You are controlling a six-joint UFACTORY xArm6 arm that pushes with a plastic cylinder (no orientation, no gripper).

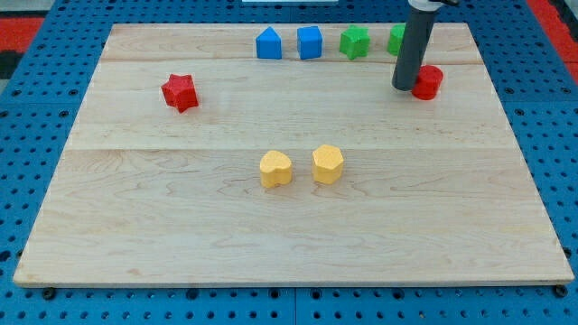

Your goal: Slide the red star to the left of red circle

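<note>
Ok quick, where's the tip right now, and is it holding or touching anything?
My tip: no gripper, holds nothing; down beside the red circle, on its left, apparently touching. Red star sits far left, untouched.

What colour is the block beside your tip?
Red: the red circle, right of my tip, camera view.

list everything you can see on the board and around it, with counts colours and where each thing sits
red star-shaped block: 1, red, the view's left, upper part of the board
red round block: 1, red, the view's upper right, just right of my tip
blue blocks: 2, blue, top edge near centre, one house-shaped, one squarer
green blocks: 2, green, top edge right of the blue ones, one star-like, one partly hidden behind the rod
yellow blocks: 2, yellow, centre, one heart-shaped, one hexagonal
wooden board: 1, pale wood, fills the view
perforated blue table: 1, blue, around the board
my tip: 1, dark rod, upper right, beside the red round block's left
</note>
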